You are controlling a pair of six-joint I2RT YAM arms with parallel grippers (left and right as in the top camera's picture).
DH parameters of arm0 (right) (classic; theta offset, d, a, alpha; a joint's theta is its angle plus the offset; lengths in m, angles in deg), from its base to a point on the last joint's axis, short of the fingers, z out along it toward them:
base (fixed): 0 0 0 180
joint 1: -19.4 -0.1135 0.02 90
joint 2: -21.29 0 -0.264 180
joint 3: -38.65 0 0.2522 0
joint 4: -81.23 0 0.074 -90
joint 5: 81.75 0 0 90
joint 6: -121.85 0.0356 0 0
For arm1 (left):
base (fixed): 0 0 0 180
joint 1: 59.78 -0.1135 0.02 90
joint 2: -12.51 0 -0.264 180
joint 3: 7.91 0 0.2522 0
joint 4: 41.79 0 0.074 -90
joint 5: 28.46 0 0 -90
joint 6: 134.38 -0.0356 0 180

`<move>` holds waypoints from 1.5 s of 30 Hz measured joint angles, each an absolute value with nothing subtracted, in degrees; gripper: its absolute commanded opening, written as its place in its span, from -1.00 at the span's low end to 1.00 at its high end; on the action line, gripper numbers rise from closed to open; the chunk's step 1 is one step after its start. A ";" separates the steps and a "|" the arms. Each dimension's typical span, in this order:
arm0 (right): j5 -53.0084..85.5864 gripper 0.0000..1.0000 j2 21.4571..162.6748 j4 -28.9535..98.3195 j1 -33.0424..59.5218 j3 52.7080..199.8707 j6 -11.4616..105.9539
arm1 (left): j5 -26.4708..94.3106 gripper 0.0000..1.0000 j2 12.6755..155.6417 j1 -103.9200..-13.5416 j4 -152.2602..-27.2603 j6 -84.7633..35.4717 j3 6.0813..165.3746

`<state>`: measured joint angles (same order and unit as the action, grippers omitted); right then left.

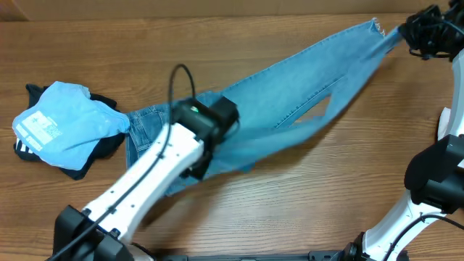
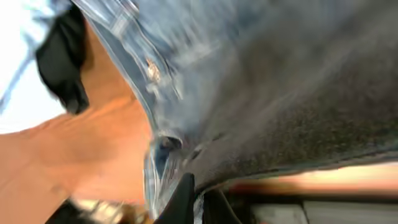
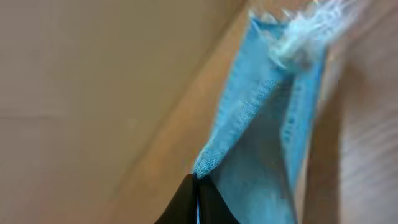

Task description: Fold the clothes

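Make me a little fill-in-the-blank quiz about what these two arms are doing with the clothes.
1. The right gripper is shut on the frayed ____ of the jeans.
2. The left gripper is shut on the same pair of ____.
3. The sky-blue shirt lies on a garment coloured ____.

Missing words: hem; jeans; black.

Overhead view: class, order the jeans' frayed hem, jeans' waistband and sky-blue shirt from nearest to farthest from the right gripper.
1. Frayed hem, top right, at the right gripper.
2. Waistband, left of centre.
3. Sky-blue shirt, far left.
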<state>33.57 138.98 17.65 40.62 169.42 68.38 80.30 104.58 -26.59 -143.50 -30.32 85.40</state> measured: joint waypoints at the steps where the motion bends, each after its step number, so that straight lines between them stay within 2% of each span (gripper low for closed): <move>1: 33.92 -0.92 138.98 21.25 40.62 169.42 69.78 | 80.69 -0.89 104.58 -29.69 -141.46 -31.26 85.40; 4: 33.63 -0.92 139.00 27.22 40.20 169.42 72.71 | 81.11 -0.80 104.58 -37.85 -134.01 -34.62 85.40; 8: 30.79 -0.92 140.75 30.26 38.71 169.42 75.84 | 81.09 -0.68 104.58 -42.85 -127.02 -40.11 85.40; 15: 22.31 -0.92 145.84 33.21 35.22 169.42 78.37 | 81.96 -0.81 109.87 -43.07 -116.35 -45.66 85.40; 20: 19.43 -0.92 148.71 34.21 35.17 169.42 77.80 | 82.03 -0.83 116.71 -44.71 -114.75 -45.86 85.40; 31: 16.32 -0.92 149.50 29.14 35.89 170.23 72.95 | 82.18 -0.82 117.11 -44.82 -114.21 -45.86 85.40; 34: 16.26 -0.92 149.36 24.79 38.45 174.52 71.73 | 82.20 -0.82 117.11 -44.82 -113.27 -45.88 85.40; 45: 11.97 -0.92 152.12 30.50 34.19 176.59 71.27 | 82.18 -0.83 117.11 -44.82 -114.27 -45.86 85.40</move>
